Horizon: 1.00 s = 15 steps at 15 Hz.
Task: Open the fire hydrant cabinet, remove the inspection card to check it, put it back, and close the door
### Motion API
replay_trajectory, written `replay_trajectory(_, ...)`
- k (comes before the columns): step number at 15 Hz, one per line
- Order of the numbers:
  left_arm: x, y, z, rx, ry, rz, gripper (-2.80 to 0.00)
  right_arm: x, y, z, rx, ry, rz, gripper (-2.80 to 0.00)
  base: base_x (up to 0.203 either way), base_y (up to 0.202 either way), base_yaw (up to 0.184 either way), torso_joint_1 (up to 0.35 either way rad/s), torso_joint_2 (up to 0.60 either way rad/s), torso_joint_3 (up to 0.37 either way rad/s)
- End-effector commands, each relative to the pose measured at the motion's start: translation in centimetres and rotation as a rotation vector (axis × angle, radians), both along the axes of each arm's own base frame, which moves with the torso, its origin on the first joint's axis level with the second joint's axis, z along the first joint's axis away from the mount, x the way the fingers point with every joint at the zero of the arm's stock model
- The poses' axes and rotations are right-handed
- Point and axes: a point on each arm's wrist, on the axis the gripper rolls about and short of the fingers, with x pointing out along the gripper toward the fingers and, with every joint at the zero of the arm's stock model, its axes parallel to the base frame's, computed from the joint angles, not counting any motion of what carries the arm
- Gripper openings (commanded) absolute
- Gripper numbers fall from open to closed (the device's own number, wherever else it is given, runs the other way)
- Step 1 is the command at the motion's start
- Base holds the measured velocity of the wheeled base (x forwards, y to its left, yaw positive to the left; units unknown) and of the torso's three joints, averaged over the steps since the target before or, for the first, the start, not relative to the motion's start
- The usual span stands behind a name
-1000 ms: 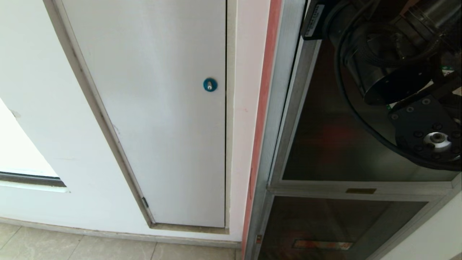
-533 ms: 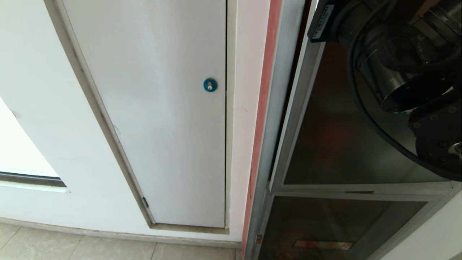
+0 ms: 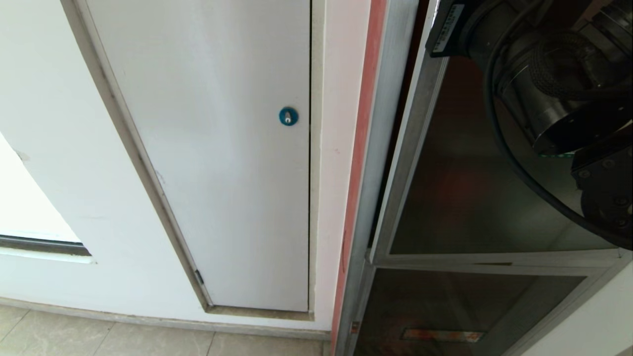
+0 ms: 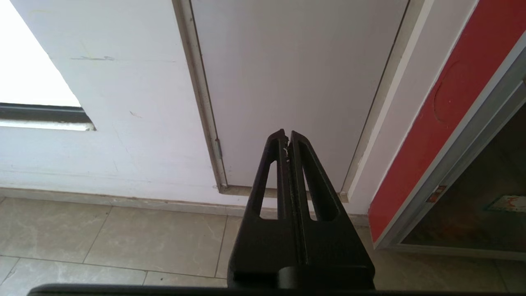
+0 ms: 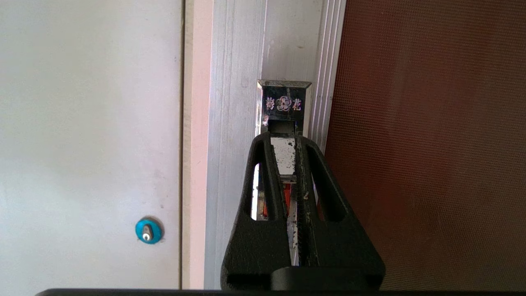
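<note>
**Right hand clamped on the door latch**

While the door (image 3: pixel 474 198) stands slightly ajar from the fire hydrant cabinet (image 3: pixel 368 163), the right hand (image 5: pixel 287 142) pinches narrowly on the chrome latch (image 5: pixel 284 119) at the door's silver frame. Left hand (image 4: pixel 287 137), fingers together, hangs low facing the white panel (image 4: pixel 296 82).

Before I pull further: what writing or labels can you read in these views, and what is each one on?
"梅花", either side of a flower emblem: on the chrome latch plate of the door, which the right gripper grips.
White label on the right arm: too small to read.
Red label on the lower glass panel: blurred, unreadable.
</note>
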Motion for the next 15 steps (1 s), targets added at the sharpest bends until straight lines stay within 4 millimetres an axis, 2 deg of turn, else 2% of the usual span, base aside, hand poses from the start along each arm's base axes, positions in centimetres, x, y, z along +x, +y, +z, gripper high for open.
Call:
replay_trajectory(1, 0.0, 0.0, 0.0, 0.000, 0.001, 0.000, -2.80, -0.3, -0.2, 0.2, 0.010, -0.009, -0.007, -2.80, 0.000, 0.000, 0.000, 0.000, 0.00, 0.000)
replay_trajectory(3, 0.0, 0.0, 0.0, 0.000, 0.002, 0.000, -2.80, -0.5, -0.4, 0.0, 0.002, 0.000, -0.006, -2.80, 0.000, 0.000, 0.000, 0.000, 0.00, 0.000)
replay_trajectory(4, 0.0, 0.0, 0.0, 0.000, 0.001, 0.000, -2.80, -0.6, -0.4, -0.2, -0.003, 0.007, -0.006, 0.00, 0.000, 0.000, 0.000, 0.000, 0.00, 0.000)
replay_trajectory(15, 0.0, 0.0, 0.0, 0.000, 0.000, 0.000, -2.80, -3.6, -0.5, -0.6, -0.029, 0.026, 0.043, 0.00, 0.000, 0.000, 0.000, 0.000, 0.00, 0.000)
